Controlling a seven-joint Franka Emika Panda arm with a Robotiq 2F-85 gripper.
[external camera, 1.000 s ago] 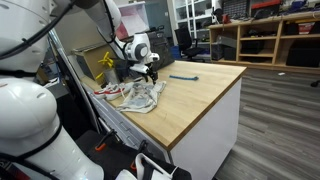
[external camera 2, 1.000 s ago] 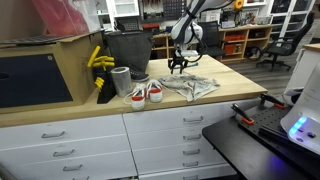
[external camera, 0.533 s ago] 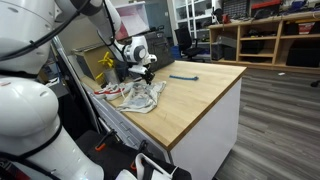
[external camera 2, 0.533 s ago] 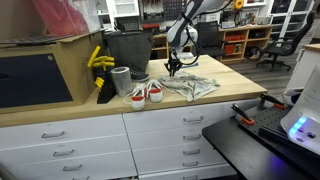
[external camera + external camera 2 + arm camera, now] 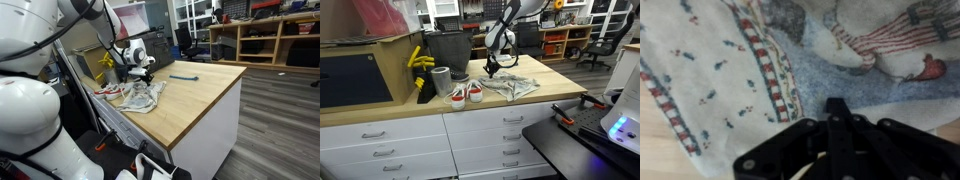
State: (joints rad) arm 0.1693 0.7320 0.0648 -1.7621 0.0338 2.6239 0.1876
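**Position of the workpiece.** The printed cloth (image 5: 508, 87) lies crumpled on the wooden counter (image 5: 545, 93), at the centre of an exterior view and left of centre in another (image 5: 142, 95). A pair of small red-and-white shoes (image 5: 465, 95) sits just beside its left edge. A grey cup (image 5: 441, 82) and a black bin (image 5: 447, 48) stand further left. A blue tool (image 5: 183, 77) lies well apart from the cloth on bare wood, toward the middle of the frame.

**Gripper state.** The gripper (image 5: 492, 70) stands at the far edge of the cloth, pointing down. In the wrist view the gripper (image 5: 836, 103) enters from the bottom of the frame with its fingers brought fully together over the blue-grey part of the fabric. No gap shows between the jaws. Whether a fold of fabric is caught between them cannot be told (the tips hide the contact point).

**Handling properties.** The cloth is judged light, soft and limp. It will not keep its shape when lifted; it will drape and trail, and loose parts may drag across the counter or catch the shoes. It is neither fragile nor slippery, so a firm pinch is safe.

**Recommended grip point.** A raised fold or a hemmed border is the best place to take hold, such as the red-striped band (image 5: 768, 70) seen in the upper centre of the wrist view. Flat single layers pressed against the wood give the fingertips little to close on.
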